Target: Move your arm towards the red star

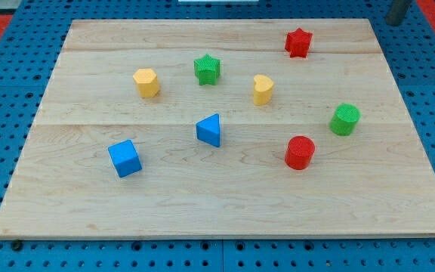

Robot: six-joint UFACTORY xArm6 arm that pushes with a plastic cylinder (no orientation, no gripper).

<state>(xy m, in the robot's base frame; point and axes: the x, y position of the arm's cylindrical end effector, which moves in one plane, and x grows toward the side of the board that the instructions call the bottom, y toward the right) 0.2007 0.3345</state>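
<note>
**My tip is up in the corner, far from the red star**

I have no pincer, only a dark rod. Just a bit of the rod [398,10] shows at the view's top right corner, off the wooden board [225,211]. I can see where my tip ends, but the rod above it is cut off by the edge of the view. It touches no block.

The red star [297,42] sits near the top edge of the board. My rod is up and to the right of the red star, well apart from it.

The green star [207,69] is to the left of the red star and a little lower. The yellow heart [262,88] is below the red star, a bit to its left. The yellow block [146,81] is far to its left. The green cylinder [345,119] is below the red star and to its right. The red cylinder [300,152] is straight below it, further down. The blue triangle [210,129] and the blue cube [124,158] are down and to the left.
</note>
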